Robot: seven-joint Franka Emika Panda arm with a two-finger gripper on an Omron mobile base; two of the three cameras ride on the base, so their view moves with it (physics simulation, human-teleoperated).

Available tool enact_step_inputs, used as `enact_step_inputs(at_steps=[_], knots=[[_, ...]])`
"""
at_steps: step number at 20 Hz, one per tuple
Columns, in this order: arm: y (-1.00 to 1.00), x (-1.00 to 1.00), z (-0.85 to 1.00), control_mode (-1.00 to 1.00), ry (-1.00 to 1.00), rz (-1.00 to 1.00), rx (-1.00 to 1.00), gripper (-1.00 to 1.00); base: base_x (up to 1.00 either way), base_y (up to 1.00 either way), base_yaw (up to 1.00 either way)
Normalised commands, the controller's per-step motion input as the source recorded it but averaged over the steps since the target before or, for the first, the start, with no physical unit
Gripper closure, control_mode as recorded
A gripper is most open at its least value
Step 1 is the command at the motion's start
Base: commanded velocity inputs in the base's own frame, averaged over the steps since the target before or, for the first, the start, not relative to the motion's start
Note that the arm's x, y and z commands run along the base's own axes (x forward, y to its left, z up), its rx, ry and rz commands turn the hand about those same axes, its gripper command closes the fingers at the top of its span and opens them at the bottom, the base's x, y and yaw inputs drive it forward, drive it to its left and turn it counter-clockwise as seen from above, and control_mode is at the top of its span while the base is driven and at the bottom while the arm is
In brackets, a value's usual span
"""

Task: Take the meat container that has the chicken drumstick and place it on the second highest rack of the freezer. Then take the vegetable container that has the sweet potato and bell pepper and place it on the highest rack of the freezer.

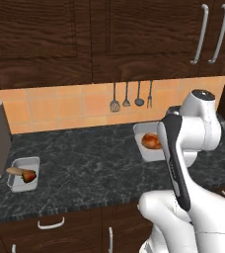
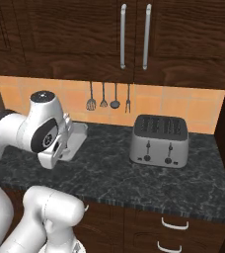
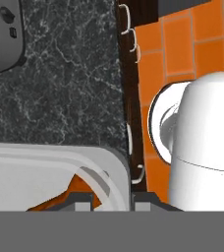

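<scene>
Gripper (image 3: 112, 201) spread wide, empty, above meat container (image 3: 45, 162) rim; chicken drumstick (image 3: 70, 194) just beside its fingertips

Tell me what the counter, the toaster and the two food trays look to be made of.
Counter: dark stone, likely polished granite or marble, judging by the pale veining. Toaster: brushed grey metal with a darker slotted top. The tray with the chicken drumstick and the tray with the sweet potato and bell pepper: pale, thin-walled, perhaps plastic or light metal; the render leaves it open.
</scene>
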Motion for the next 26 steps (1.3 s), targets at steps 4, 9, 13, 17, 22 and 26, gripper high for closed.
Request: enact_step_inputs(at_steps=[4, 9, 13, 17, 22, 26], knots=[[-0.02, -0.12, 0.36, -1.0, 0.0, 0.03, 0.0, 1.0, 0.0, 0.0, 0.0], [0.05, -0.23, 0.35, -1.0, 0.0, 0.0, 0.0, 1.0, 0.0, 0.0, 0.0], [0.02, -0.28, 0.34, -1.0, 0.0, 0.0, 0.0, 1.0, 0.0, 0.0, 0.0], [0.0, -0.41, 0.21, -1.0, 0.0, 0.0, 0.0, 1.0, 0.0, 0.0, 0.0], [0.0, 0.0, 0.0, 1.0, 0.0, 0.0, 0.0, 1.0, -0.79, 0.28, -0.02], [0.0, 0.0, 0.0, 1.0, 0.0, 0.0, 0.0, 1.0, -0.42, 0.97, -0.33]])
